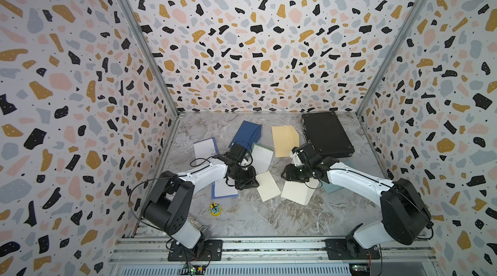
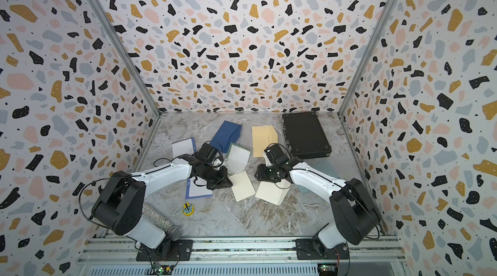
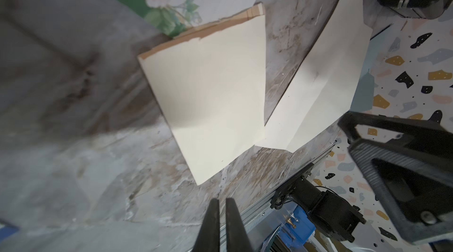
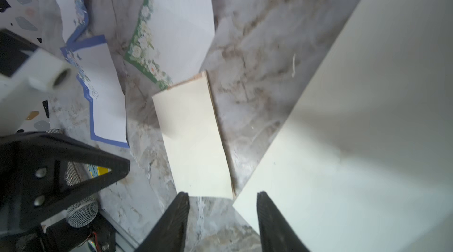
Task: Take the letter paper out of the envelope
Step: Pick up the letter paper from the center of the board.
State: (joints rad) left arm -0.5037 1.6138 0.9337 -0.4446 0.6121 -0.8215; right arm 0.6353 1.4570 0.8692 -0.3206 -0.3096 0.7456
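As read from above, table (image 1: 269,221): marble; 12 o'clock at the back wall, 6 o'clock at the rail; walled on three sides.
Open room: bare marble ran from centre to 6 o'clock and on toward 5 o'clock; papers crowded 9 to 12 o'clock.
Envelope (image 1: 294,192): cream, flat, just off centre toward 3 o'clock, flap unfolded; contents could not be told.
Letter paper (image 1: 269,186): cream with a tan edge, flat at the envelope's 9 o'clock, outside it, meeting it at one corner.
Left gripper (image 3: 222,200): fingers pressed together with nothing between them, over bare marble just beside the letter paper's 9 o'clock edge.
Right gripper (image 4: 223,193): fingers spread and empty, over the gap between letter paper and envelope, one finger above the envelope's corner.
Black case (image 1: 326,135): shut, at 1 o'clock near the back wall.
Blue envelope (image 1: 247,133): at 11 o'clock; contents not visible.
Tan envelope (image 1: 285,137): at 12 o'clock, flap open, beside the black case.
Microphone (image 2: 161,223): at 7 o'clock by the rail.
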